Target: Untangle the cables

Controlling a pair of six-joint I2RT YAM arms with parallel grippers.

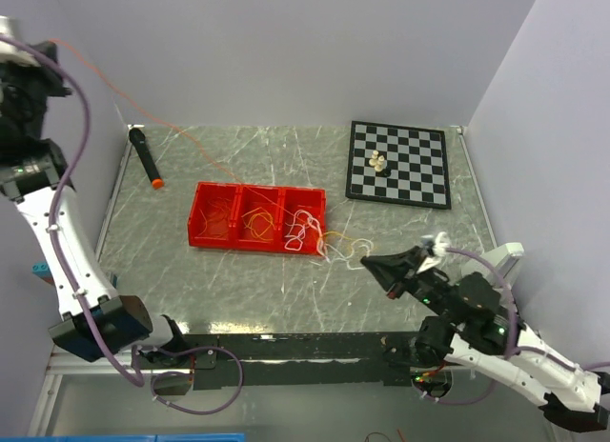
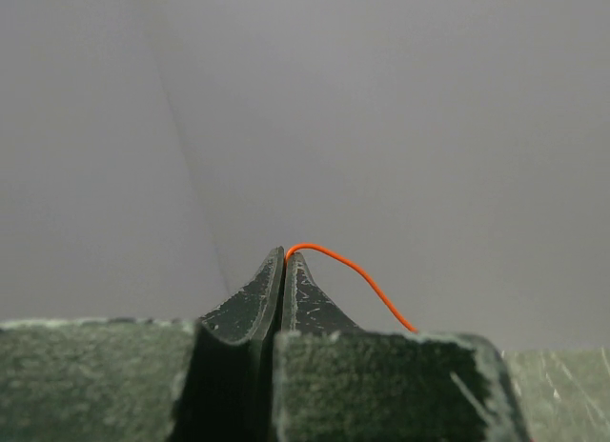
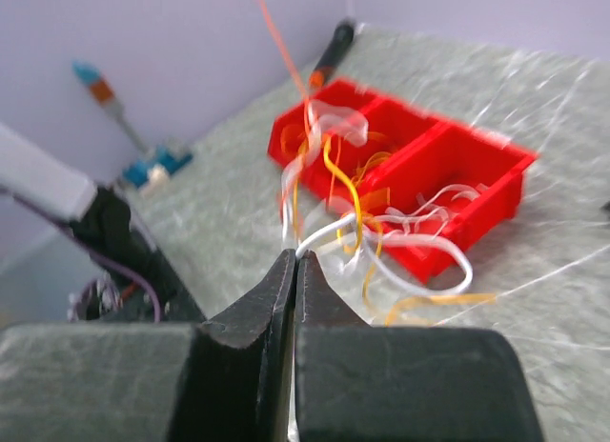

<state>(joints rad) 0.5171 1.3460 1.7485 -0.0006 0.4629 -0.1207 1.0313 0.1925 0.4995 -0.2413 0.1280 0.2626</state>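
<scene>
Grey table [image 1: 191, 290] held the cables [image 1: 310, 234], a messy clump at the right end of the tray [image 1: 195, 213], spilling just beside it. High up, the left gripper [image 2: 284, 256] was pinched tight on one orange cable [image 2: 353, 271]. Well above the table, the right gripper [image 3: 295, 256] was pinched tight on one white cable [image 3: 329, 234]. I thought a hard pull might tighten the knot, drag the tray, or let a thin cable slip out. I counted one tray with three bins, one pen [image 1: 145, 156] and one board [image 1: 419, 180]. The cables were too tangled to count.
</scene>
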